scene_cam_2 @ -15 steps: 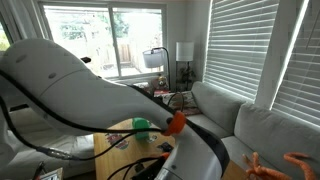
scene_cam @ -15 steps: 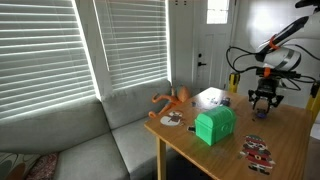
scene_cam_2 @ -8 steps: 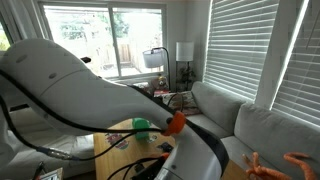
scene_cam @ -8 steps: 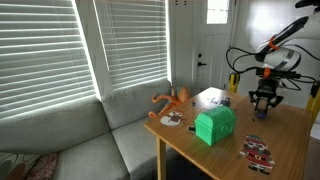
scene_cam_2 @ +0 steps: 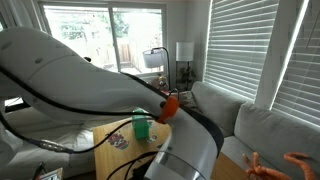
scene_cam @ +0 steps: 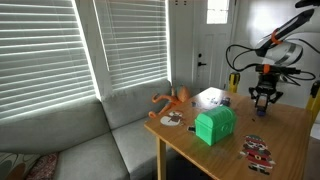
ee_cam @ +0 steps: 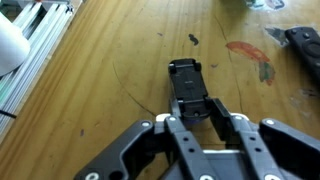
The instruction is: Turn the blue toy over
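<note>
Bench [scene_cam: 285, 130], wooden, carries the green box [scene_cam: 215, 125] on its near left part. Claw [ee_cam: 190, 92] hangs over the far right part, drawn narrow, with the blue toy [ee_cam: 187, 68] pinched at its tips, well right of the box.

The blue toy [scene_cam: 257, 113] shows in an exterior view only as a tiny dark lump at the claw's tips, just above the wooden bench [scene_cam: 285, 130], toward its far end and well away from the sofa-side edge. In the wrist view it [ee_cam: 193, 40] is a dark block held between the claw's tips, over bare wood.
</note>
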